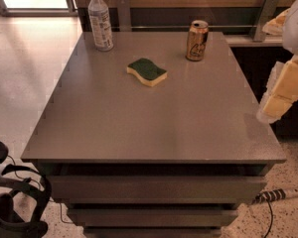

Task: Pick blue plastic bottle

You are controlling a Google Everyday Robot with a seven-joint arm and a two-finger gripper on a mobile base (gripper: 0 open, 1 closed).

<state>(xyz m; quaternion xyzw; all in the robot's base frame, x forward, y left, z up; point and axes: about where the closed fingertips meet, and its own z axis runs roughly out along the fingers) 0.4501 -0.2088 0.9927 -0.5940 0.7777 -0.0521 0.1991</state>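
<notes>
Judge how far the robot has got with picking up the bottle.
Done: nothing yet. The bottle stands upright at the far left corner of the table, untouched. In hand: the gripper is at the right, above the tabletop and far from the bottle. Left: reaching across to the bottle, gripping it and lifting it.

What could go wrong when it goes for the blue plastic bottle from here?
1. The blue plastic bottle is tall and slim and stands near the far left corner of the table. A glancing touch could tip it or push it off the edge.
2. The gripper is at the right, above the tabletop. Moving toward the bottle, it might clip the can.
</notes>
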